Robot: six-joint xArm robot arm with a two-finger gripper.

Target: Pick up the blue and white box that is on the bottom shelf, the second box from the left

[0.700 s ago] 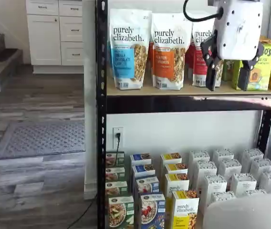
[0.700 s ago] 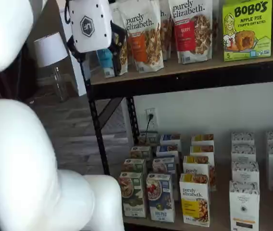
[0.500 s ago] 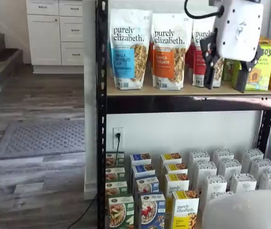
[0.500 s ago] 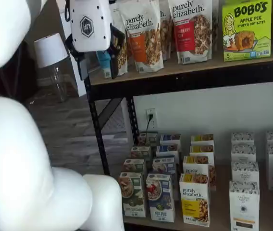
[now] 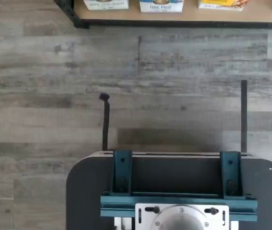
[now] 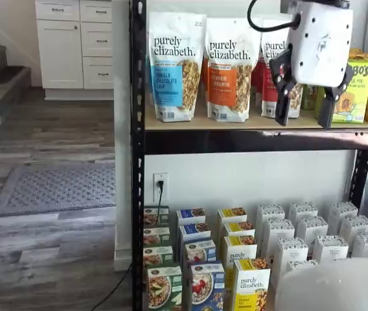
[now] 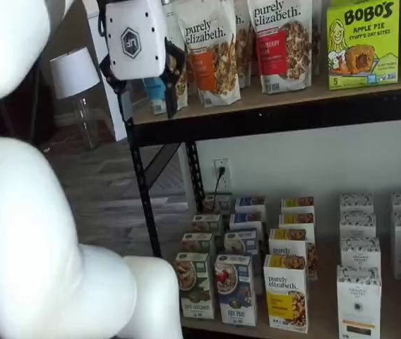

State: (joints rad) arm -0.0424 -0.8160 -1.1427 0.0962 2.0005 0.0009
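Shelf views both show the black-framed rack, whose near black upright post (image 6: 137, 155) is taken as the landmark. On the bottom shelf (image 7: 320, 311), just right of that post, a green-fronted box (image 6: 164, 287) is seen at the front of the leftmost row. The blue and white box (image 6: 207, 286), picturing a bowl with red berries, stands upright just beside it, further right from the post; in a shelf view it is also seen at (image 7: 235, 289), at the front of its row with like boxes lined up behind it. A yellow "purely elizabeth" box (image 6: 251, 284) follows next, and rows of white boxes (image 6: 310, 228) stand furthest from the post.

Well above, on the tan board tier, "purely elizabeth" bags (image 6: 176, 66) are seen just right of the post. The gripper (image 6: 305, 110) is held up at that tier, well right of the post and well apart from the blue and white box; a plain gap is seen between its two black fingers, with nothing held.

In the wrist view, grey plank floor (image 5: 136, 72) is seen, along with the rack's front edge and the bottoms of three boxes.
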